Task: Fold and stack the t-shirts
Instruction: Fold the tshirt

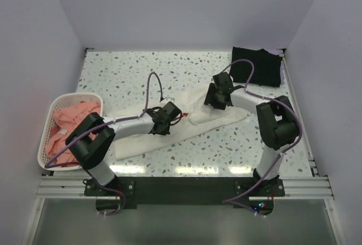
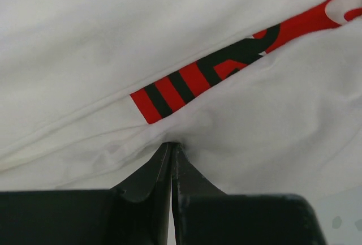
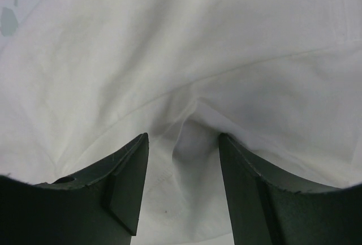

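A white t-shirt (image 1: 218,121) lies crumpled in a long strip across the middle of the table. My left gripper (image 1: 168,115) is down on its middle. In the left wrist view that gripper (image 2: 171,145) is shut, pinching a tuck of the white t-shirt (image 2: 102,41) just below a red print with black stripes (image 2: 195,78). My right gripper (image 1: 216,99) rests on the shirt's far right part. Seen from the right wrist, this gripper (image 3: 184,143) is open with its tips pressed into the white t-shirt (image 3: 169,47), and a raised fold of cloth sits between the fingers.
A folded black t-shirt (image 1: 257,67) lies at the back right corner. A white lattice basket (image 1: 48,115) at the left edge holds salmon-pink t-shirts (image 1: 70,121). The speckled tabletop (image 1: 124,72) is walled at the back and on both sides.
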